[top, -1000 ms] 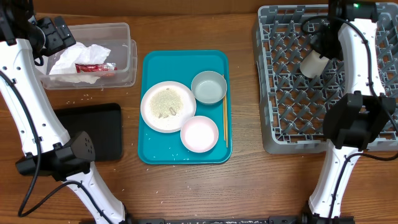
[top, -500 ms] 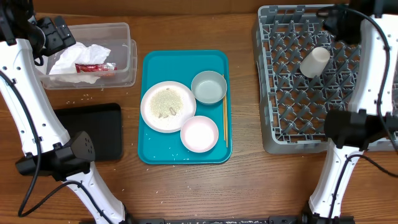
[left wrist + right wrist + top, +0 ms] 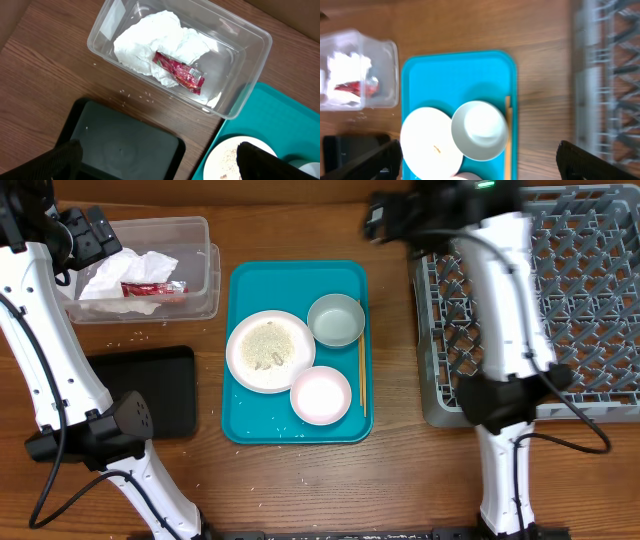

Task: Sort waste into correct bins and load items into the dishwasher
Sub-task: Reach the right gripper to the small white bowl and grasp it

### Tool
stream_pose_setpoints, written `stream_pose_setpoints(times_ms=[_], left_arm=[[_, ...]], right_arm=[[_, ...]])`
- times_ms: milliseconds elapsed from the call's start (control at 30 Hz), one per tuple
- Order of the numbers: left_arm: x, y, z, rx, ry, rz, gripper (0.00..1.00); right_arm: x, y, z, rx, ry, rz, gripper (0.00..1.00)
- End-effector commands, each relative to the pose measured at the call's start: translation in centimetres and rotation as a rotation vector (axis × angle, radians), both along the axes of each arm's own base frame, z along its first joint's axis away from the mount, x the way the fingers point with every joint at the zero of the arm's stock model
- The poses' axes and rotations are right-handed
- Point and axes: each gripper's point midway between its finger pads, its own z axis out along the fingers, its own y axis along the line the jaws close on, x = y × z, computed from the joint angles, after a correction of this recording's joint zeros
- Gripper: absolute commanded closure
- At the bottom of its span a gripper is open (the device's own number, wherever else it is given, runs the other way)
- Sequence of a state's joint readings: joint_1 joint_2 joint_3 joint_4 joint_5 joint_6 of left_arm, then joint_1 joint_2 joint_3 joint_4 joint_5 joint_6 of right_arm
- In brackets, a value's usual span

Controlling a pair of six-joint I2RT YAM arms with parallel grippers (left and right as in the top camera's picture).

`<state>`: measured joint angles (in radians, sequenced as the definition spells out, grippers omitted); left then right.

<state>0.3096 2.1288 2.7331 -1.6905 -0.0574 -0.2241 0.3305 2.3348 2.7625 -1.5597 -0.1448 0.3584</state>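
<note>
On the teal tray (image 3: pixel 250 280) lie a large white plate (image 3: pixel 270 350) with rice scraps, a grey bowl (image 3: pixel 335 320), a smaller white dish (image 3: pixel 320 395) and wooden chopsticks (image 3: pixel 361 375). The clear tub (image 3: pixel 205 280) holds a crumpled napkin (image 3: pixel 140 270) and a red wrapper (image 3: pixel 152 288). My left gripper (image 3: pixel 85 235) hangs open and empty above the tub and the black tray (image 3: pixel 120 145). My right gripper (image 3: pixel 385 215) is open and empty, high over the teal tray's far end; the bowl (image 3: pixel 480 130) and plate (image 3: pixel 430 142) lie below it. The grey dish rack (image 3: pixel 590 310) stands at the right.
Loose rice grains (image 3: pixel 130 338) lie on the wooden table between the tub and the black tray (image 3: pixel 150 385). My right arm crosses the rack's left part and hides some of it. The left arm's base stands at the front left.
My right gripper opened and left the white cup lying in the rack, then swung left to above the teal tray. The arm now covers the spot where the cup lay. The left arm is still.
</note>
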Motion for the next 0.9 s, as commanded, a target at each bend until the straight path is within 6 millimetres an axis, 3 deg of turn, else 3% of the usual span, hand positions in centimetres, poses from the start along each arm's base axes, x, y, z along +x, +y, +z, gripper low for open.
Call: stream_pose_setpoints(times_ms=[0,200,433,667,867], left_arm=[[-0.2,0.2,0.3,0.016,-0.001,-0.013,0.00],[-0.2,0.2,0.3,0.016,-0.001,-0.013,0.00],[-0.2,0.2,0.3,0.016,-0.001,-0.013,0.00],[-0.2,0.2,0.3,0.016,-0.002,-0.013,0.00],[-0.2,0.2,0.3,0.016,-0.002,-0.013,0.00]], right_arm=[[-0.1,1.5,-3.5,-0.077,0.051,-0.090,0.00],[-0.5,6.5,-9.0,-0.036,0.107,-0.136,0.18],[-2.0,11.5,-11.8,-0.017,0.090,-0.043,0.23],[-3.6,12.8,-15.7,-0.103,0.084,-0.077,0.24],[-3.1,13.4,-17.0,-0.087,0.059,-0.073,0.30]])
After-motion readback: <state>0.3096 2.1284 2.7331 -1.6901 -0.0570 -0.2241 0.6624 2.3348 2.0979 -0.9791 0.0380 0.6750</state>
